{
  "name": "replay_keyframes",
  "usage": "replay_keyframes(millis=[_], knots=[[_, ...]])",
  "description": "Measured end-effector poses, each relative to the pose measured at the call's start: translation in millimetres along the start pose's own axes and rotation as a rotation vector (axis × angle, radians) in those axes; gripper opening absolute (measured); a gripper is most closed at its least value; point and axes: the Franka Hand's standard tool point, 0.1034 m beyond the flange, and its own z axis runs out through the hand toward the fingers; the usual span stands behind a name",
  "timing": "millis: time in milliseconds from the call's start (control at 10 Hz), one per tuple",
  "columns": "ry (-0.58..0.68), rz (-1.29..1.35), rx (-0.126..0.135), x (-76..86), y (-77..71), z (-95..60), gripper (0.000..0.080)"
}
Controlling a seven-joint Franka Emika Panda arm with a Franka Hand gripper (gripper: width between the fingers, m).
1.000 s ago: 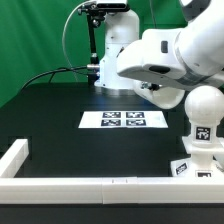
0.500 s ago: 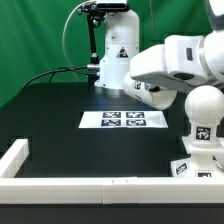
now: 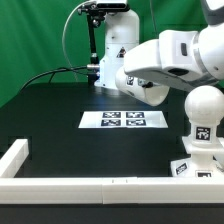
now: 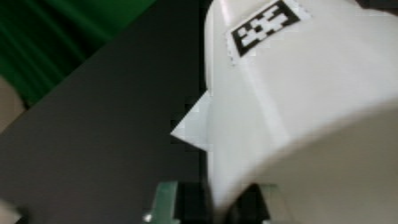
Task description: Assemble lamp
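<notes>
The round bulb (image 3: 205,101) stands on the blocky base (image 3: 201,150) at the exterior view's right, near the front rail. The tapered shade (image 3: 150,92) hangs in the air under the arm's hand, above the table behind the marker board. In the wrist view the shade (image 4: 294,110) fills the right half of the picture, with its square tag showing. My gripper (image 4: 217,205) is shut on the shade's wall, one finger (image 4: 173,200) on each side of it. In the exterior view the gripper's fingertips show under the hand, at the shade's rim.
The marker board (image 3: 123,120) lies flat in the middle of the black table. A white rail (image 3: 90,184) runs along the front edge and turns up at the left corner (image 3: 15,157). A camera stand (image 3: 95,45) and a green curtain are at the back.
The arm has swung toward the exterior view's left and turned, carrying the shade with it. The bulb and base have not moved.
</notes>
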Motion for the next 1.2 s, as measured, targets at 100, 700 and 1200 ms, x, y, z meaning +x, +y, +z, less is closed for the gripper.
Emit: replay_keyframes(millis=[100,700,1200], knots=[[-0.004,-0.013,-0.047,0.4,-4.3,-0.4,0.0036],[-0.021,-0.207,-0.286,0.2,-17.1,-3.2,0.0036],[0.035,-0.262,-0.506,6.5,-25.8,-2.7,0.0036]])
